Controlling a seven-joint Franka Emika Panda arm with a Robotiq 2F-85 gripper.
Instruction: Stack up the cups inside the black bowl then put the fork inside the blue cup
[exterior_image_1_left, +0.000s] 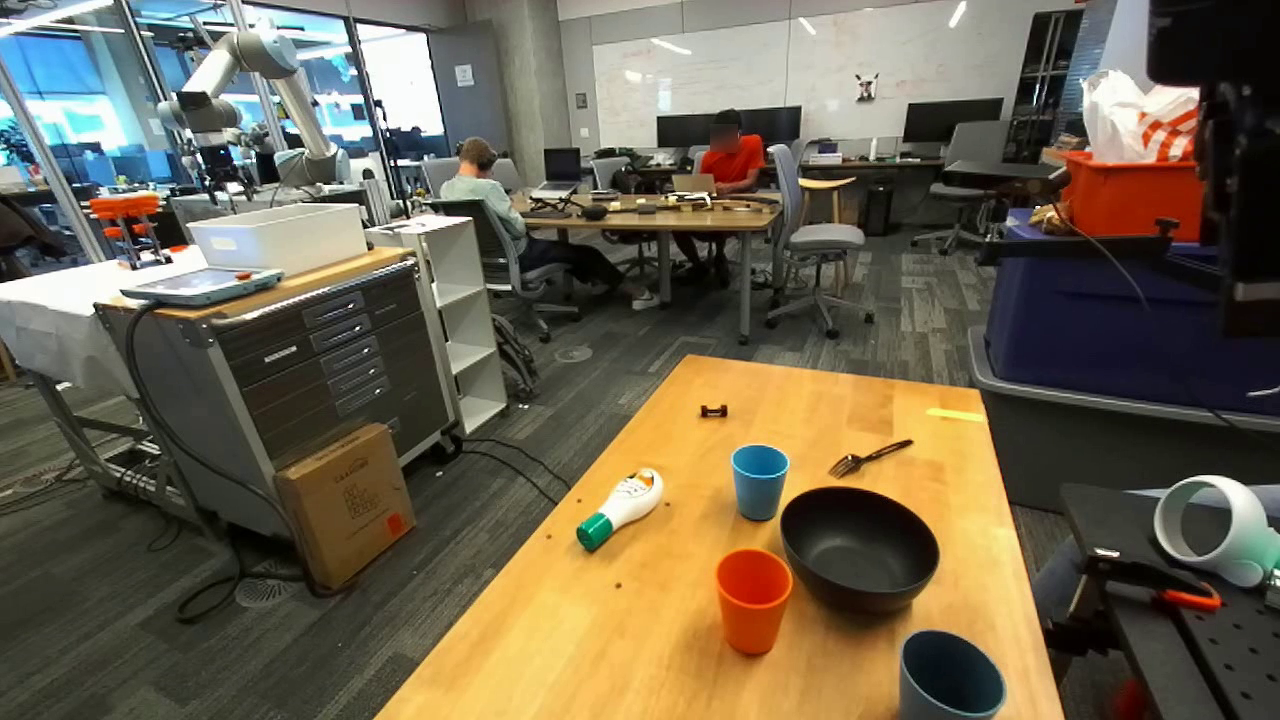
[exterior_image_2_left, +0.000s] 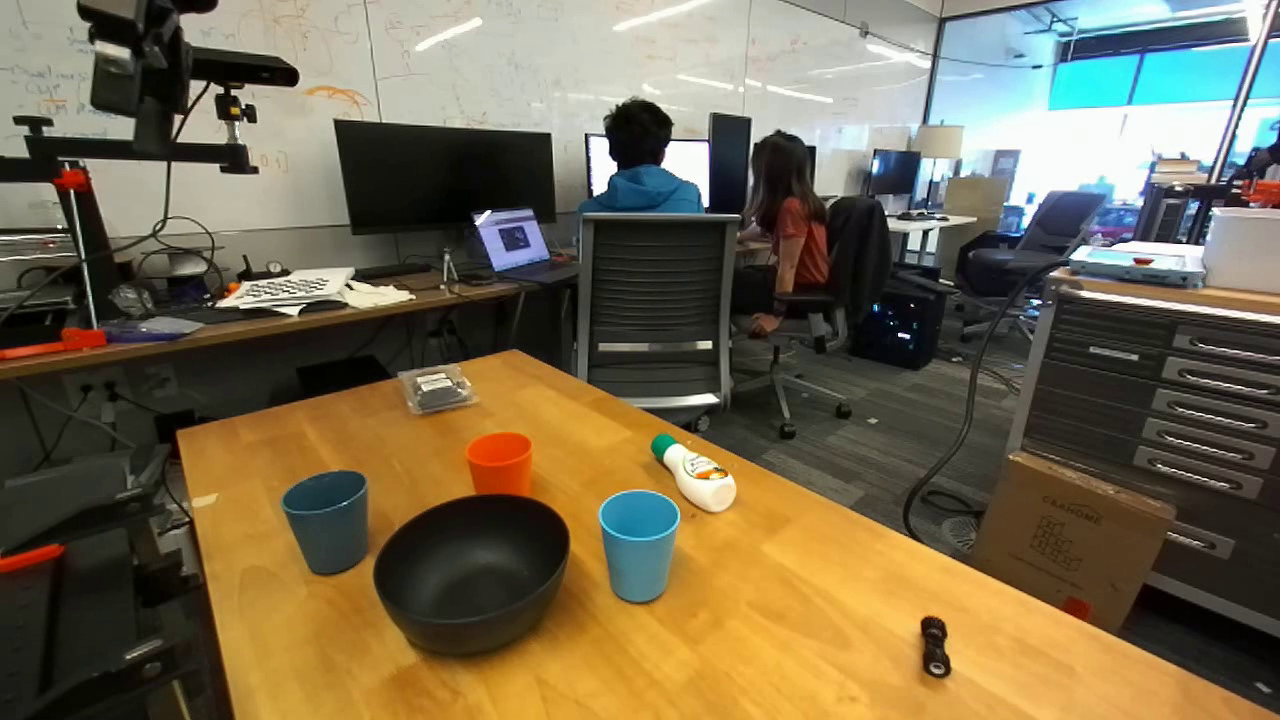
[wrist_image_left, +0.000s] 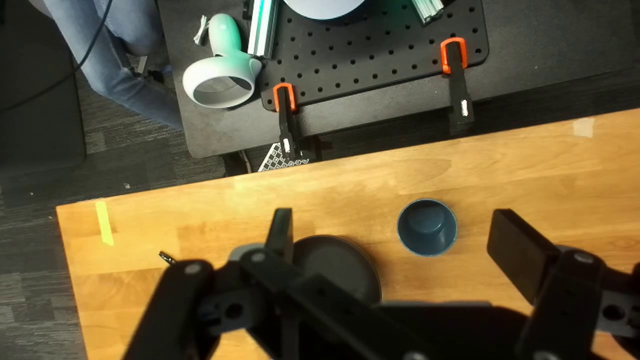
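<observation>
Pincer (wrist_image_left: 391, 220) nearest, in the wrist view: released, its two fingers well apart, the dark blue cup (wrist_image_left: 427, 227) showing lower down through the gap and part of the black bowl (wrist_image_left: 345, 260) behind the finger toward 9 o'clock.

In an exterior view, with the bowl as the dial's centre and 12 pointing away, the dark blue cup stands closest on the table (exterior_image_1_left: 560, 640), at 5. The orange cup (exterior_image_1_left: 753, 605) is at 8, just beside the bowl; whether they touch I cannot tell. Farther out at 9, a white bottle (exterior_image_1_left: 620, 508) lies on its side, green cap (exterior_image_1_left: 594, 532) between 7 and 8. The light blue cup (exterior_image_1_left: 760, 485) is near the bowl at 10. All three cups are upright, separate and outside the bowl. The fork (exterior_image_1_left: 872, 457) lies at 12, tines toward 8. Past it come a small black dumbbell shape (exterior_image_1_left: 714, 411) between 10 and 11 and a yellow strip (exterior_image_1_left: 955, 414) at 1.

Beyond the table, a cardboard box (exterior_image_1_left: 345, 505) stands against a drawer cabinet (exterior_image_1_left: 300, 365) at 9; farther off, a person in red (exterior_image_1_left: 735, 160) sits at a desk (exterior_image_1_left: 690, 220) toward 11, a whiteboard (exterior_image_1_left: 750, 70) behind.
</observation>
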